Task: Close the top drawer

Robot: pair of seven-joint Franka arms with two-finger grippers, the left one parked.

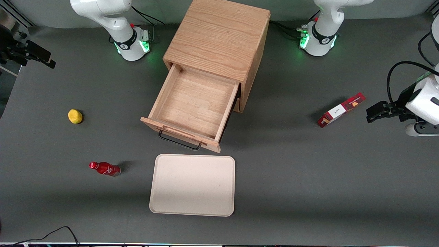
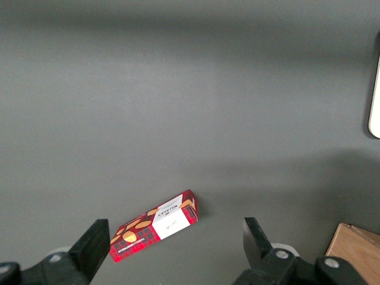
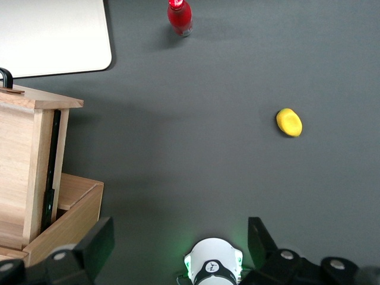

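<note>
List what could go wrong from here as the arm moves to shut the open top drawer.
1. The gripper, open, hangs high above the table, away from the top drawer; it has a long approach and may clip the cabinet on the way.
2. The tray lies just in front of the drawer's black pull, leaving little room to descend there.
3. The drawer is fully extended; an off-centre push could jam it.
</note>
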